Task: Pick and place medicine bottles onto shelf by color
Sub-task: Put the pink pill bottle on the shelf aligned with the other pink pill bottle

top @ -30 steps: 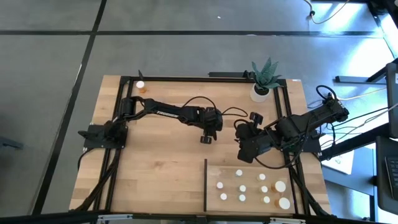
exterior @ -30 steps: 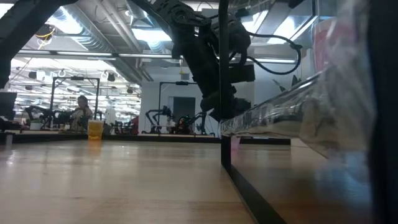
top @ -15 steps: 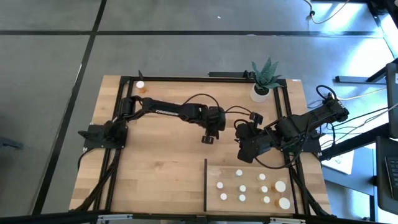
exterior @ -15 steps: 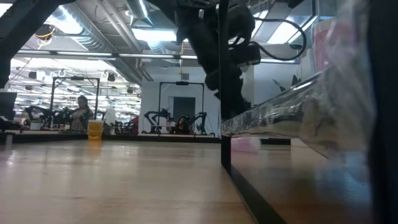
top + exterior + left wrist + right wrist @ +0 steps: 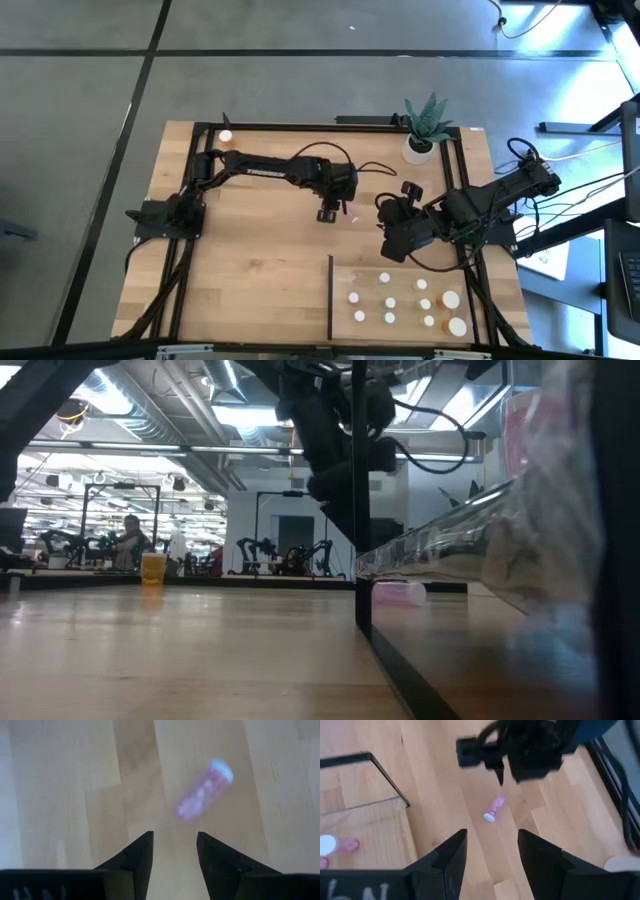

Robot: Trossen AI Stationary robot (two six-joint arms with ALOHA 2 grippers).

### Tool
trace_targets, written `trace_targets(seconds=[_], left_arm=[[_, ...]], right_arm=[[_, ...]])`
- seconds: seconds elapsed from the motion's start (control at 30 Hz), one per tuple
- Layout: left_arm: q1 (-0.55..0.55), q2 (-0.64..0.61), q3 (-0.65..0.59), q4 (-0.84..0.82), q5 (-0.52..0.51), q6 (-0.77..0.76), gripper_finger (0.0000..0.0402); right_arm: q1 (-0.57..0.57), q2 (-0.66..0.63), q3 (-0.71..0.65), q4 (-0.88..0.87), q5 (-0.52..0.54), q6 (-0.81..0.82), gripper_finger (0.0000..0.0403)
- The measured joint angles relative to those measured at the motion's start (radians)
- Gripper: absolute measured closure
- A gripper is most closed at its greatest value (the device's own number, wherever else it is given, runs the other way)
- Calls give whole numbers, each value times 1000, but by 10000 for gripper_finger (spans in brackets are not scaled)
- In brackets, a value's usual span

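Now we see a pink bottle (image 5: 202, 791) lying on its side on the bare tabletop (image 5: 250, 270), between the two grippers and well clear of the shelf (image 5: 410, 332). Our left gripper (image 5: 326, 214) hangs just beside it with the fingers parted and nothing between them; our right gripper (image 5: 487, 851) waits farther off, fingers likewise apart and empty, aimed toward the same bottle.

The risk, as we judge it, is the roll — a round bottle on its side may skid away if one finger touches first, or be pinched across the cap and slip out on the lift. Both arms closing on it together could also collide.

Compared with a second ago, the left arm has risen a little, while the right arm has barely shifted.
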Motion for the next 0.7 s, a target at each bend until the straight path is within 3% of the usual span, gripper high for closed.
trace_targets(seconds=[0.33,0.7], left_arm=[[66,-141,0,-118,-1,0,257],[124,-407,1,-238,-9,-1,256]], right_arm=[[-22,3,-80,20,-42,79,224],[-75,2,-184,102,-140,48,224]])
